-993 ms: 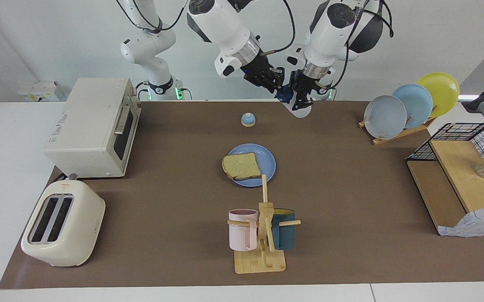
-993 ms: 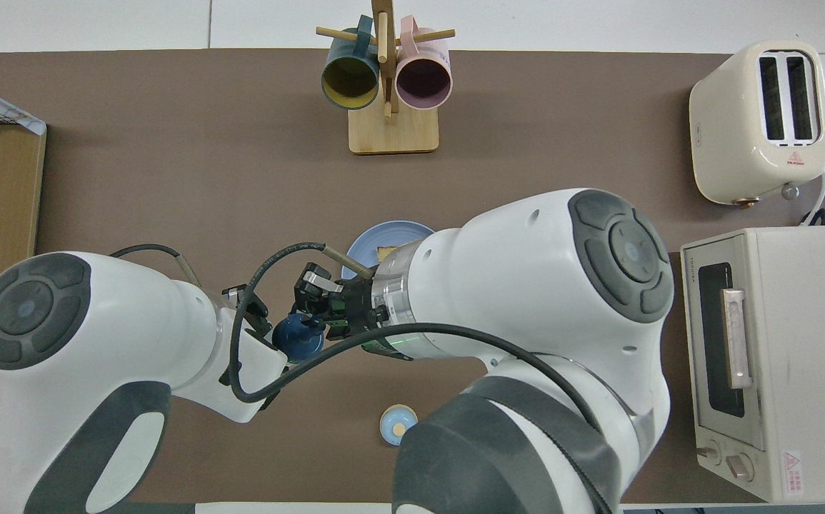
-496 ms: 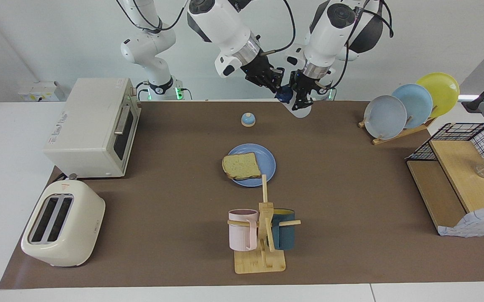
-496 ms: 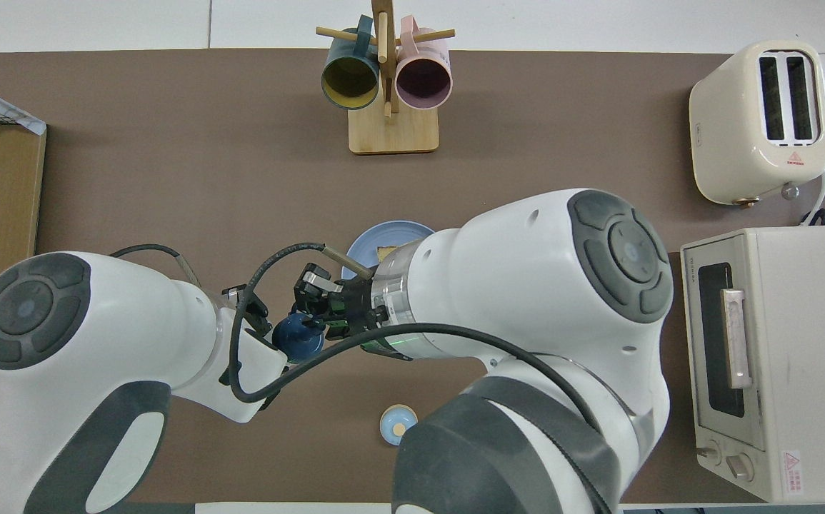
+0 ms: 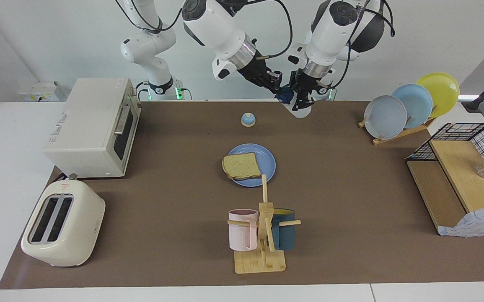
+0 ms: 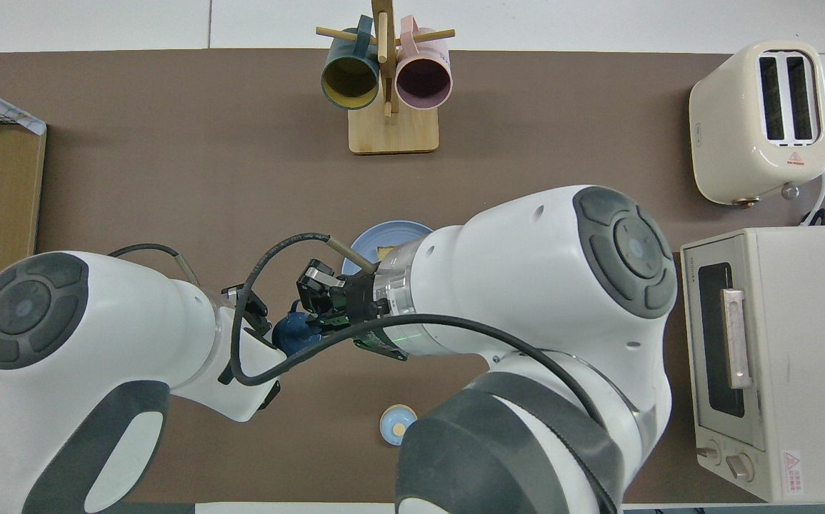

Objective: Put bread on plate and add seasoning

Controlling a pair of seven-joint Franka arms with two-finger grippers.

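From the facing view, the bread [image 5: 242, 165] lies on the plate [image 5: 267, 161] in the middle of the tabletop [image 5: 350, 188], its corner overhanging the rim toward the right arm's end; the left claw [image 5: 302, 100] is clamped on the tilted white body of the seasoning [image 5: 300, 110], raised over the tabletop's edge nearest the robots; the right claw [image 5: 277, 89] has its fingers closed on the bottle's navy cap; a small bell [image 5: 248, 119] sits between the robots and the plate.

From overhead, the arms hide most of this; only the cap of the seasoning [image 6: 298, 334] shows between the left claw [image 6: 266, 335] and the right claw [image 6: 316, 303], and just an arc of the plate [image 6: 366, 239] with a crumb of bread [image 6: 383, 251], while the bell is in clear view.

Against a second earlier, the right claw has tightened onto the cap and both wrists have kept their height; bread, plate and bell have not moved.
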